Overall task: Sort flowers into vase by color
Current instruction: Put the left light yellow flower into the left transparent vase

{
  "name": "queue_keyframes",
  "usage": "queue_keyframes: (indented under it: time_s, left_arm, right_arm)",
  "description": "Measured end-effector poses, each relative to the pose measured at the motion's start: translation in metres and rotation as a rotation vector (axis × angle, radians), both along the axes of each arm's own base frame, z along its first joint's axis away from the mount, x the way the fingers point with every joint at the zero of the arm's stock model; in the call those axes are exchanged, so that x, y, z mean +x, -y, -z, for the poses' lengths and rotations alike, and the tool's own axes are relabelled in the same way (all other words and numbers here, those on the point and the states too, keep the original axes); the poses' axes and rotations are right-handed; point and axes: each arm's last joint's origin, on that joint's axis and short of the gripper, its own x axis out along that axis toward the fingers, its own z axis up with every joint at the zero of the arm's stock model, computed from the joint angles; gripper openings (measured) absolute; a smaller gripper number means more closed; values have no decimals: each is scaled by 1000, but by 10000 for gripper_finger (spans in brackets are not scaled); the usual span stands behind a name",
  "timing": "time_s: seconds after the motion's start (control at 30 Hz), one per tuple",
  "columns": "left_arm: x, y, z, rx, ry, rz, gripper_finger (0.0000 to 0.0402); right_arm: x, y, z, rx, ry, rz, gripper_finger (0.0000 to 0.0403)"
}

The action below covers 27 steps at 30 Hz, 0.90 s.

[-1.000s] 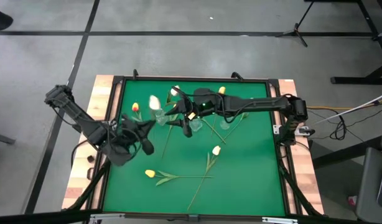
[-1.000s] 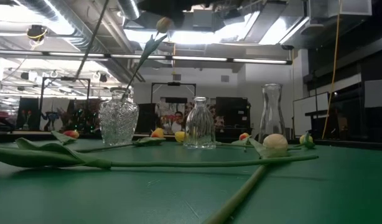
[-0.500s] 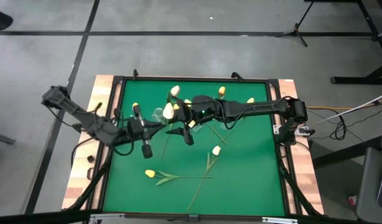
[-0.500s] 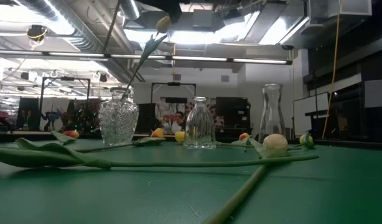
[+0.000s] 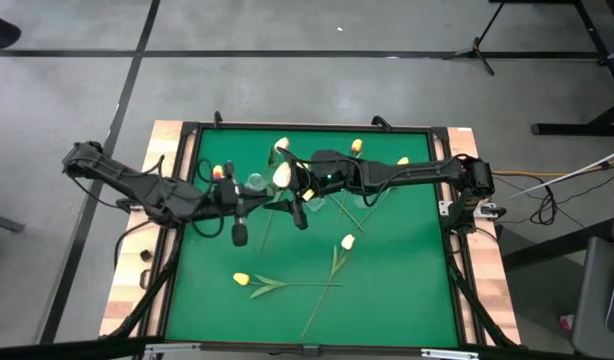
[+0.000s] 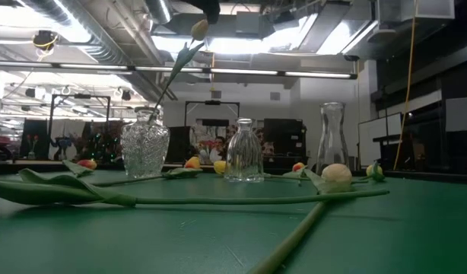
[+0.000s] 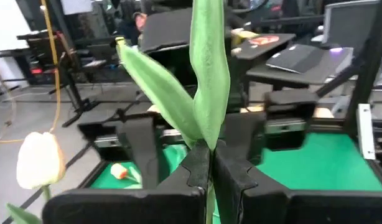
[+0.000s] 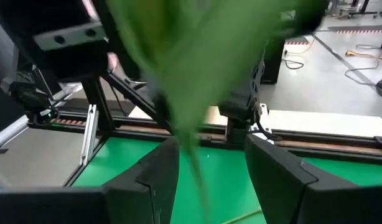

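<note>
Both claws hang over the far half of the green table [image 5: 387, 280]. Left gripper [image 7: 209, 171] is clamped tight on a tulip's stem [image 7: 206, 93], whose white bud [image 5: 282, 176] sits just beside the vases [image 6: 145, 148]. Right gripper [image 8: 206, 168] stands half open around a blurred green stem, gripping unclear. Other flowers [image 5: 287, 285] lie scattered nearer.

Three vases [image 6: 243, 151] in row mid-table; flowers [image 5: 284, 285] lying in front.
</note>
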Motion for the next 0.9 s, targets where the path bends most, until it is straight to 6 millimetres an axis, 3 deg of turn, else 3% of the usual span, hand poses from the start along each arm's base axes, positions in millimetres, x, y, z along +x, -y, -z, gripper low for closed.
queue_keyframes:
  time_s: [0.47, 0.6, 0.9]
  left_arm:
    - [1, -3, -1, -3, 6, -14, 6]
    - [1, -3, -1, -3, 6, -13, 6]
    - [1, -3, 0, -21, 11, -17, 6]
  right_arm:
    - [0, 1, 3, -1, -30, 28, 176]
    - [-1, 1, 4, -2, -45, 42, 137]
    - [-1, 1, 5, -7, -51, 51, 10]
